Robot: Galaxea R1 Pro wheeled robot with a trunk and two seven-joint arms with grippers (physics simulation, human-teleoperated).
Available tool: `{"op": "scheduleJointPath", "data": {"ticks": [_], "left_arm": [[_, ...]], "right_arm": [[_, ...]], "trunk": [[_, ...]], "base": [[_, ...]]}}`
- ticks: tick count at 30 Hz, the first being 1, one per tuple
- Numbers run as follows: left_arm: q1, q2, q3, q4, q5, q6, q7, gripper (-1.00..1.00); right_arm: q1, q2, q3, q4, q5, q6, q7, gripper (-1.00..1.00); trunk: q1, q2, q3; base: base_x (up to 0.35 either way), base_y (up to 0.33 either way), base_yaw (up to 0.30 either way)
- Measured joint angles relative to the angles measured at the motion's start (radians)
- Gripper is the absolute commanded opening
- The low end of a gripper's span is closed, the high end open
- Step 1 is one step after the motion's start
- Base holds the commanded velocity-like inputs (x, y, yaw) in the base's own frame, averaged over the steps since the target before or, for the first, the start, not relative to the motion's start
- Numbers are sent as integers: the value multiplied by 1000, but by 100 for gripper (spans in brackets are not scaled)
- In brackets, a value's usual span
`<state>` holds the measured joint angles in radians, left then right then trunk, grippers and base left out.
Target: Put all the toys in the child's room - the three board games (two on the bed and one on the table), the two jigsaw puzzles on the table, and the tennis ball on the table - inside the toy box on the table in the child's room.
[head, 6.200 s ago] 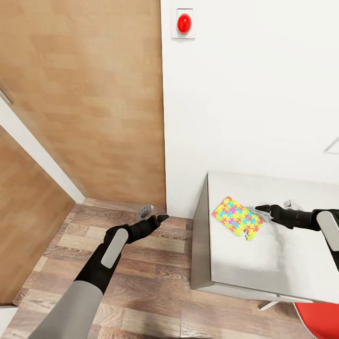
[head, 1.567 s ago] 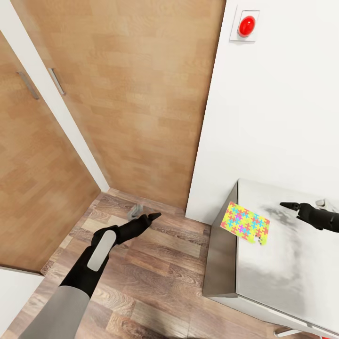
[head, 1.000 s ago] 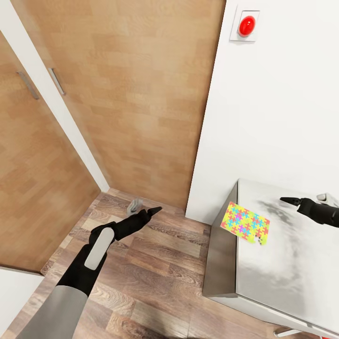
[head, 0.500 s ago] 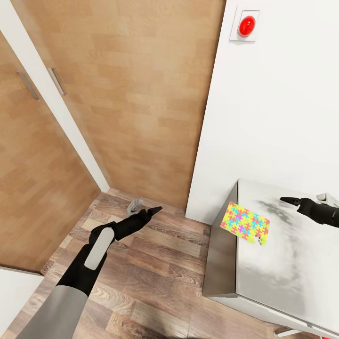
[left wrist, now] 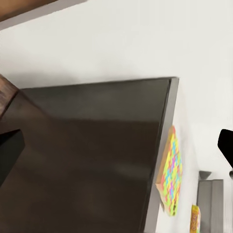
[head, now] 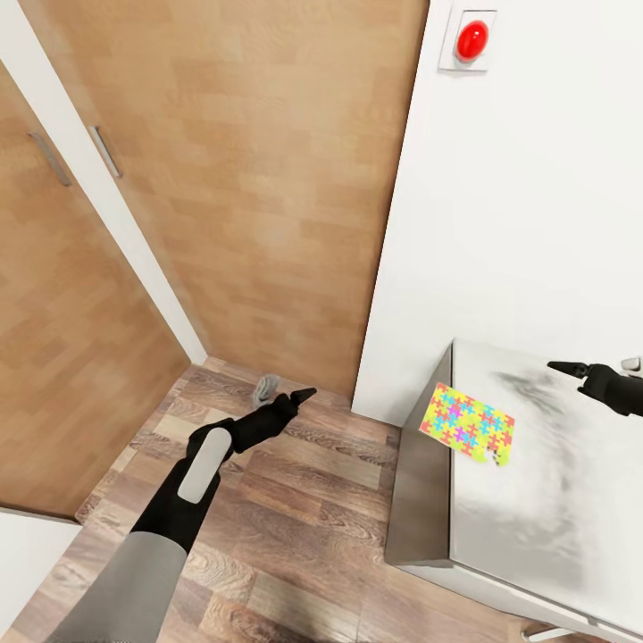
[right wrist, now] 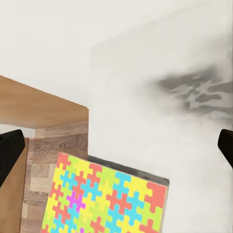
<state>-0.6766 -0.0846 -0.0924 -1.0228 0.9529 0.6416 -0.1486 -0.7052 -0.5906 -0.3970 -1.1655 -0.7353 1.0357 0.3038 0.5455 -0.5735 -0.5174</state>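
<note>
Beside the right end effector (head: 597,376), toward the wooden wardrobe doors (head: 250,179), a thin flat multicoloured jigsaw puzzle square (head: 467,421) lies on the pale grey glossy desk (head: 536,509), close to its edge. That end effector hovers over the desk, fingers spread, empty. Well apart over the wood-plank floor (head: 295,527), the left end effector (head: 284,391) is also open and empty.

The left arm (head: 192,487) has a pale grey upper sleeve, a black forearm with a light grey oval panel, and black pointed fingers. The right gripper (head: 597,377) is black too, with a small grey part.
</note>
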Motion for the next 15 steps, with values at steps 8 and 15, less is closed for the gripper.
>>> {"op": "scheduleJointPath", "data": {"ticks": [8, 15], "left_arm": [[-5, -10, 6, 22, 52, -1, 84, 100], [-8, -12, 6, 23, 56, 0, 85, 100]], "right_arm": [[-7, -7, -7, 35, -1, 0, 5, 100], [-5, -9, -9, 3, 1, 5, 5, 100]], "trunk": [[31, -56, -25], [58, -105, -47]], "base": [[0, 0, 0], [0, 0, 0]]}}
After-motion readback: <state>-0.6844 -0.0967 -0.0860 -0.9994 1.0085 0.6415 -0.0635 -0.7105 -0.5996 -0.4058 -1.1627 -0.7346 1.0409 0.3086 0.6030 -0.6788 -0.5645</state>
